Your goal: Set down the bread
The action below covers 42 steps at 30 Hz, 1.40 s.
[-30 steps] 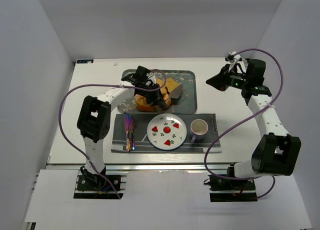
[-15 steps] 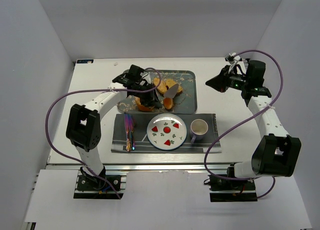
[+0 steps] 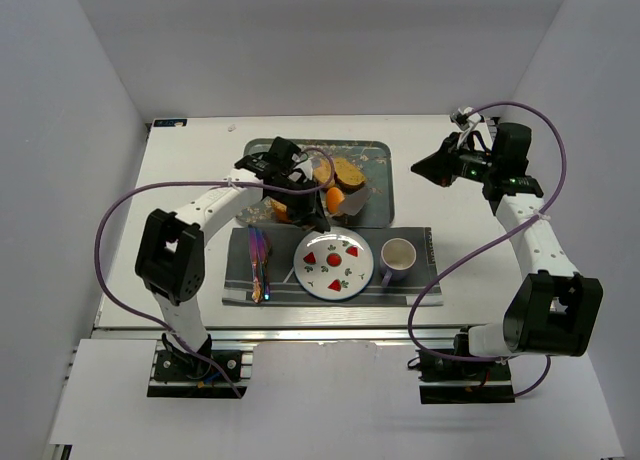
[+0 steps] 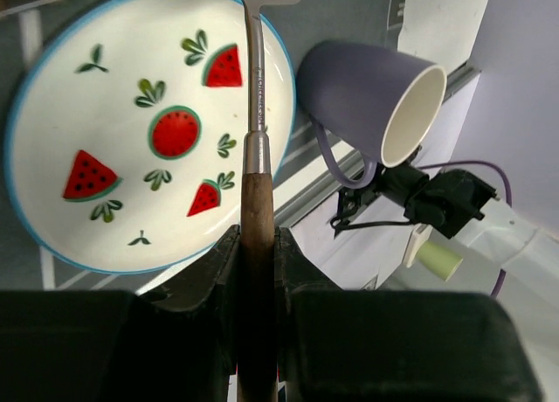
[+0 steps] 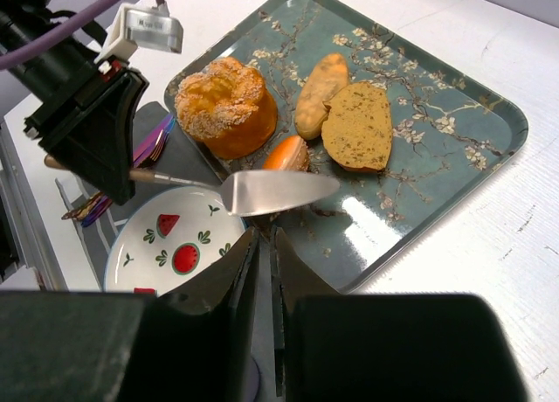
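Note:
The bread point(image 5: 320, 94), an oval golden-tan roll, lies on the floral tray point(image 5: 454, 105) between the big swirled bun point(image 5: 225, 105) and a flat brown slice point(image 5: 358, 127). My left gripper point(image 4: 258, 245) is shut on the wooden handle of a metal server point(image 4: 258, 183). The server's bare blade point(image 5: 275, 190) hovers over the tray's near edge, just to the right of the small orange piece point(image 5: 286, 154) and beside the watermelon plate point(image 4: 113, 70). My right gripper point(image 5: 264, 240) is shut and empty, held high at the back right point(image 3: 420, 165).
The plate point(image 3: 302, 270) sits on a dark placemat point(image 3: 420, 270) with a purple mug point(image 3: 397, 257) to its right and iridescent cutlery point(image 3: 258, 260) to its left. The tray point(image 3: 375, 205) lies just behind the mat.
My left gripper has moved the server a little toward the front of the tray, and the blade now sits nearer the plate. The orange piece has shifted a little. The right arm has barely moved.

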Tool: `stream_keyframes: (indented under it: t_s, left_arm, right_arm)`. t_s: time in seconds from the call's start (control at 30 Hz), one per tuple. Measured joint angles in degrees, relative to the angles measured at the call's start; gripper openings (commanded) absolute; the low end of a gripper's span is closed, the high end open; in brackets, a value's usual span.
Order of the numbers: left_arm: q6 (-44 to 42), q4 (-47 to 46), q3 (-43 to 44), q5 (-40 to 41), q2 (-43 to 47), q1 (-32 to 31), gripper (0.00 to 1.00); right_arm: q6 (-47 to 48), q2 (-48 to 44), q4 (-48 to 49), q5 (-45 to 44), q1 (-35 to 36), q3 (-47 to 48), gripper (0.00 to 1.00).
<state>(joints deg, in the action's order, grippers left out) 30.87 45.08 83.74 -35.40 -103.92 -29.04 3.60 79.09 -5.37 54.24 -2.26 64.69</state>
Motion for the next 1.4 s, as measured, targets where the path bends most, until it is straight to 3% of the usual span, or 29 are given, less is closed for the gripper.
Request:
stream_keyframes:
  t_s: [0.3, 0.77, 1.4]
  left_arm:
    - [0.24, 0.2, 0.87, 0.42, -1.81, -1.88, 0.0]
    - [2.1, 3.13, 11.3, 6.32, -12.74, -4.17, 0.0]
    - [4.72, 3.5, 11.19, 13.79, -12.48, -4.44, 0.0]
  right_arm:
    - [-0.04, 0.0, 0.02, 0.13, -0.39, 0.0, 0.16]
    - [-0.26, -0.02, 0.9, 0.24, -0.94, -1.29, 0.16]
    - [-1.64, -0.02, 2.19, 0.46, -1.62, -1.6, 0.16]
